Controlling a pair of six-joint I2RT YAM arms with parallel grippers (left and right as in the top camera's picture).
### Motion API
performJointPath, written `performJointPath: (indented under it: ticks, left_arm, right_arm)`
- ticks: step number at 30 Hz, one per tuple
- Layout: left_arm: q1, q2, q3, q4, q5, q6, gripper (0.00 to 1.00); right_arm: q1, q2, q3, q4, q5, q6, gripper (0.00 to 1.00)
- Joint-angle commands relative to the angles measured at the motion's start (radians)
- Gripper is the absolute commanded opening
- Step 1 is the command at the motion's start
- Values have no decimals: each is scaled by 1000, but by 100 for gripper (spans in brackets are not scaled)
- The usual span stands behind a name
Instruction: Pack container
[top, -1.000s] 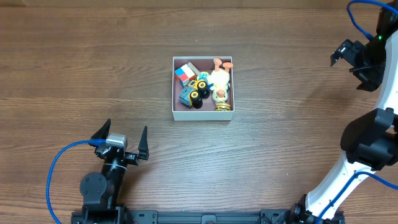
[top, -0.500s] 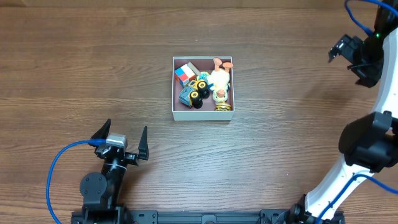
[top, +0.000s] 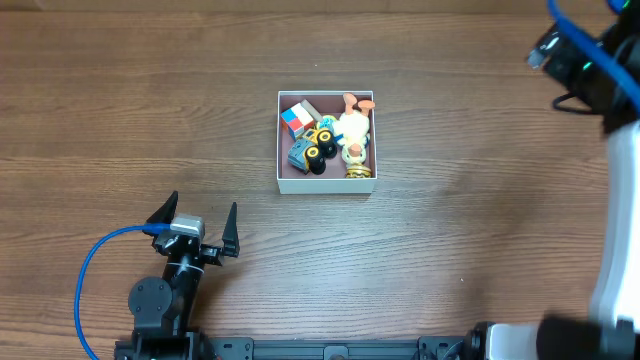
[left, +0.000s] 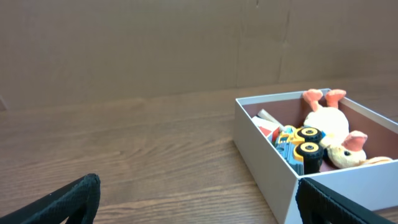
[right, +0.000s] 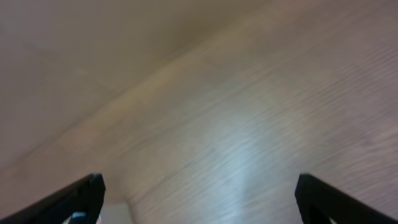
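Observation:
The container (top: 326, 183) is a square white box with a pink inside, at the middle of the table. It holds several small toys: a yellow toy truck (top: 316, 143), a red-and-blue block (top: 294, 120) and a plush duck (top: 353, 126). It also shows in the left wrist view (left: 268, 163), at the right. My left gripper (top: 196, 228) rests open and empty near the front edge, to the left of and in front of the box. My right gripper (top: 548, 52) is raised at the far right, open and empty; its wrist view is blurred.
A blue cable (top: 98, 262) loops beside the left arm's base. The right arm's white links (top: 615, 210) stand along the right edge. The brown wooden table (top: 140, 110) lies bare around the box.
The right arm has swung up and toward the far right corner. The left arm and the box have not moved.

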Motion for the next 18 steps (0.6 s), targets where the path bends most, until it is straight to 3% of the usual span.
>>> performJointPath:
  ticks: [1, 8, 18]
  left_arm:
    - [6, -5, -3, 2, 1, 18, 100]
    - [6, -5, -3, 2, 1, 18, 100]
    - [6, -5, -3, 2, 1, 18, 100]
  right_arm:
    - [76, -245, -318, 183, 10, 1, 100]
    - [156, -697, -796, 467, 12, 1, 100]
    - [157, -1233, -1286, 548, 17, 0, 100]
